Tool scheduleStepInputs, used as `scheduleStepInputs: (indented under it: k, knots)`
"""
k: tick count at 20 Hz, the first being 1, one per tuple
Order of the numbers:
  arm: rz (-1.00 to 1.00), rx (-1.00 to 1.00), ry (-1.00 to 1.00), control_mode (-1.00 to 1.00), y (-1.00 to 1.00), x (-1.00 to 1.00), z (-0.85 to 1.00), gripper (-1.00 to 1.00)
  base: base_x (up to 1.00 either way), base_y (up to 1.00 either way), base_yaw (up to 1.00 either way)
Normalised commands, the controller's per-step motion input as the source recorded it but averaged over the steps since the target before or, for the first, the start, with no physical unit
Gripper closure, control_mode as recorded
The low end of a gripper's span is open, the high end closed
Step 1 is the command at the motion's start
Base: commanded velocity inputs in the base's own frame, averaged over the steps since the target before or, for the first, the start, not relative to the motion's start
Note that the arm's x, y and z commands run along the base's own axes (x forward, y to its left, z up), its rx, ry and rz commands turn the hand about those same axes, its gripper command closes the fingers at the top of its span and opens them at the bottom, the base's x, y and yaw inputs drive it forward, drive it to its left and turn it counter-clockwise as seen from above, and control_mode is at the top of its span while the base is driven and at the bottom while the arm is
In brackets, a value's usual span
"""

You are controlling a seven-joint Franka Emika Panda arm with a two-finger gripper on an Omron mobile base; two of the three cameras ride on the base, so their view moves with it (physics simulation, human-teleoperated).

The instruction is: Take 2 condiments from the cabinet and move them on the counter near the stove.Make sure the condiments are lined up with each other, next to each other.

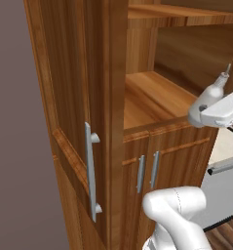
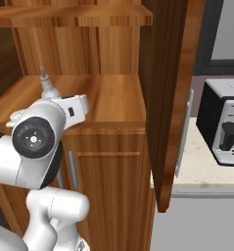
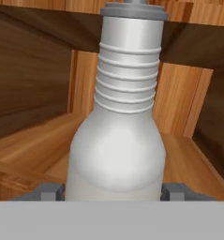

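Left base view: you see the whitish bottle (image 1: 213, 93) at the cabinet (image 1: 152, 97) shelf's right front edge, against the hand.
Right base view: its nozzle rises behind the wrist; draw it out level, clear of the door (image 2: 170, 98).
Hand view: the gripper (image 3: 111, 191) is part-closed, a finger (image 3: 49, 191) touching each side of the bottle.

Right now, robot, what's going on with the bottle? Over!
Gripper shut on the whitish bottle. Bottle tilted, at the front edge of the cabinet shelf. Cabinet door open. Nothing in the way.
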Motion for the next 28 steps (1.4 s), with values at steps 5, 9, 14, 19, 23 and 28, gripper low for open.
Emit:
scheduleStepInputs:
  k: [5, 9, 14, 19, 23, 28]
  knots:
    - [0.0, -0.11, 0.0, -1.0, 0.15, -0.25, 0.0, 1.0, 0.0, 0.0, 0.0]
    - [-0.01, -0.08, 0.0, -1.0, 0.03, -0.18, 0.0, 1.0, 0.0, 0.0, 0.0]
    - [-0.01, -0.03, 0.0, -1.0, 0.0, -0.18, 0.0, 1.0, 0.0, 0.0, 0.0]
    - [0.0, 0.0, 0.0, -1.0, 0.0, -0.18, 0.0, 1.0, 0.0, 0.0, 0.0]
    - [0.0, 0.0, 0.0, -1.0, 0.0, 0.0, 0.0, 1.0, 0.0, 0.0, 0.0]
    - [0.0, 0.0, 0.0, -1.0, 0.0, 0.0, 0.0, 1.0, 0.0, 0.0, 0.0]
